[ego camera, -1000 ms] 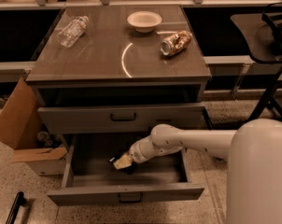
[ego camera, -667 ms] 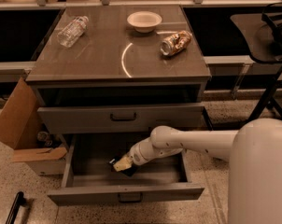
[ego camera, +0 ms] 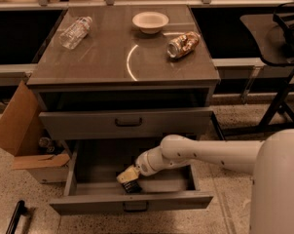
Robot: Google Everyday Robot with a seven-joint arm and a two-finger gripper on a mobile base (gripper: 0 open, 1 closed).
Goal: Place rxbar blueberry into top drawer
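The lower drawer point(ego camera: 130, 203) is pulled out wide, a deep grey box with side walls and a small dark handle on its front. It lies under a drawer that shows only a flat front panel point(ego camera: 88, 125). My gripper point(ego camera: 127, 179) reaches down into the open box from the right, near its front wall and left of centre. It is open at the rxbar blueberry point(ego camera: 133, 187), a small dark flat bar at its fingertips, low over the drawer floor. Most of the bar is hidden by the fingers.
On the cabinet top lie a clear plastic bottle point(ego camera: 75, 32), a white bowl point(ego camera: 150, 21) and a gold-brown can point(ego camera: 182, 45). An open cardboard box point(ego camera: 25, 135) stands on the floor at the left. A dark table with legs point(ego camera: 278, 48) stands at the right.
My gripper has risen a little, and it and the bar are nearer the drawer's front wall. Nothing else has moved.
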